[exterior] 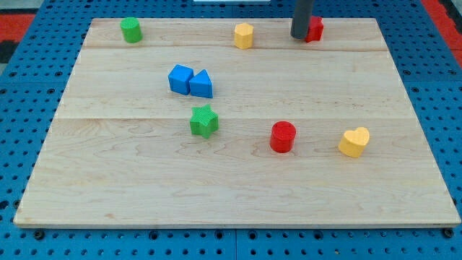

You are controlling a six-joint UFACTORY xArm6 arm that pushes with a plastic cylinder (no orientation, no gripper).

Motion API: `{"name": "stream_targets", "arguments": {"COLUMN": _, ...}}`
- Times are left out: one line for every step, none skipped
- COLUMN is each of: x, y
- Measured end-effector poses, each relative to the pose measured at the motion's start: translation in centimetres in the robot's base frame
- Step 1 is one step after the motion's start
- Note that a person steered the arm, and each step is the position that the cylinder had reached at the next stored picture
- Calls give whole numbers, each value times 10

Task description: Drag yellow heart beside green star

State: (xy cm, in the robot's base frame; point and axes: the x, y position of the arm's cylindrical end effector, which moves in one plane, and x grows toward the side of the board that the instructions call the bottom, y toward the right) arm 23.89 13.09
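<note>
The yellow heart [354, 142] lies at the view's right, lower middle of the wooden board. The green star [204, 120] lies left of centre, far to the heart's left. A red cylinder [283, 136] stands between them, closer to the heart. My tip [301, 36] is at the view's top, right of centre, touching or just left of a red block [315, 29] that it partly hides. The tip is far above the heart and well apart from it.
A blue cube [180, 78] and a blue triangular block [202, 84] sit together above the green star. A yellow hexagonal block [244, 35] and a green cylinder [131, 29] stand along the top edge. The board [108, 180] lies on a blue pegboard.
</note>
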Motion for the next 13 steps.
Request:
{"name": "stream_targets", "arguments": {"x": 24, "y": -21}}
{"name": "stream_targets", "arguments": {"x": 26, "y": -21}}
{"name": "stream_targets", "arguments": {"x": 38, "y": -16}}
{"name": "stream_targets", "arguments": {"x": 70, "y": 1}}
{"name": "stream_targets", "arguments": {"x": 146, "y": 81}}
{"name": "stream_targets", "arguments": {"x": 213, "y": 114}}
{"name": "stream_targets", "arguments": {"x": 239, "y": 67}}
{"name": "stream_targets", "arguments": {"x": 255, "y": 20}}
{"name": "stream_targets", "arguments": {"x": 272, "y": 31}}
{"name": "stream_targets", "arguments": {"x": 293, "y": -11}}
{"name": "stream_targets", "arguments": {"x": 298, "y": -69}}
{"name": "stream_targets", "arguments": {"x": 295, "y": -53}}
{"name": "stream_targets", "arguments": {"x": 284, "y": -33}}
